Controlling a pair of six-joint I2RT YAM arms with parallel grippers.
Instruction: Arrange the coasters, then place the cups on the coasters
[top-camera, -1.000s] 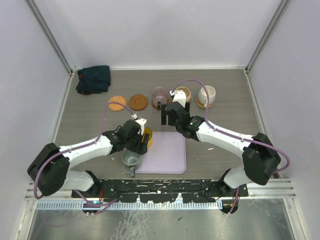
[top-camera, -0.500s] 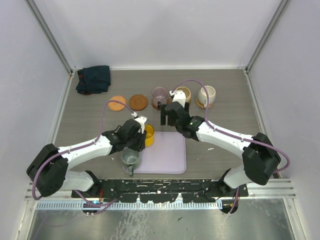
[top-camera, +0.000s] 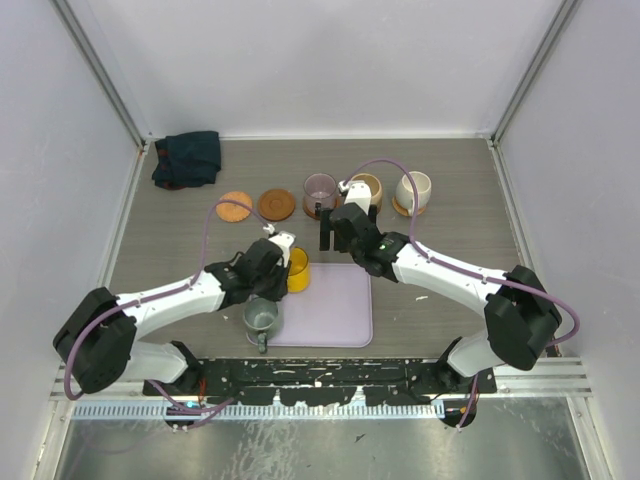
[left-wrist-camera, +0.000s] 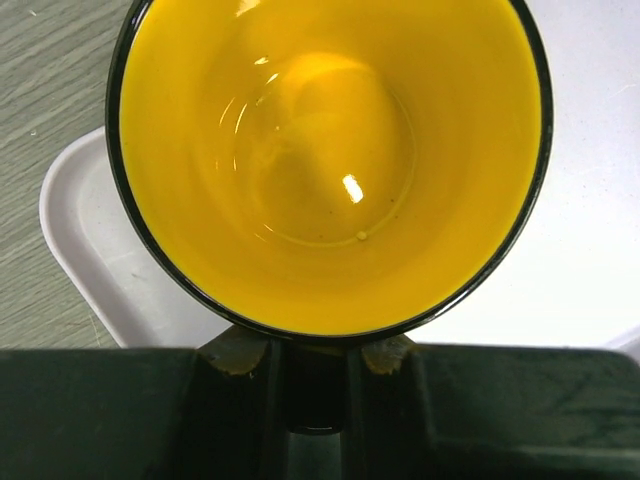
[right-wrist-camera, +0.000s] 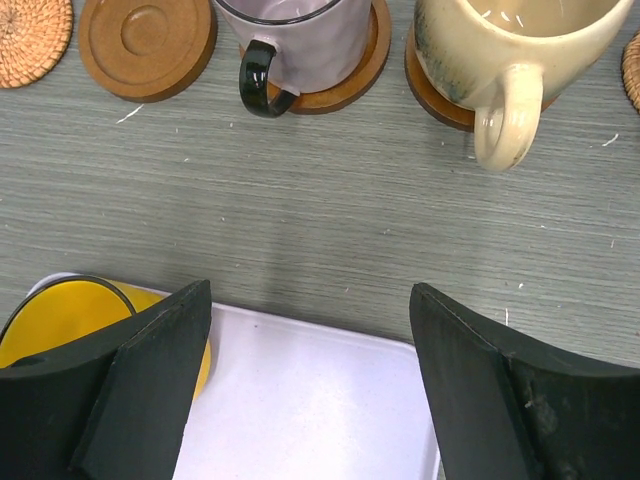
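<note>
Left wrist view is showing the left gripper (left-wrist-camera: 312, 368) pinching the dark handle of the upright yellow cup (left-wrist-camera: 330, 170) at the lilac tray's (left-wrist-camera: 88, 250) corner, while the right gripper (right-wrist-camera: 308, 292) is hovering wide open and empty above the table (right-wrist-camera: 300, 225).

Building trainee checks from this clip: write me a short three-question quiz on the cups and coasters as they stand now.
1. Multiple choice: how many small handled mugs stand on round coasters? A one, B three, C five.
2. True or false: the right tool is shut on a mug.
3. Short answer: which mug fills the left wrist view?
Key: 1 B: the translucent purplish-grey mug, the tan-beige mug and the cream-white mug. 2 False: it is open and empty. 3 The bright yellow-orange mug, above the lilac rectangular tray.
</note>
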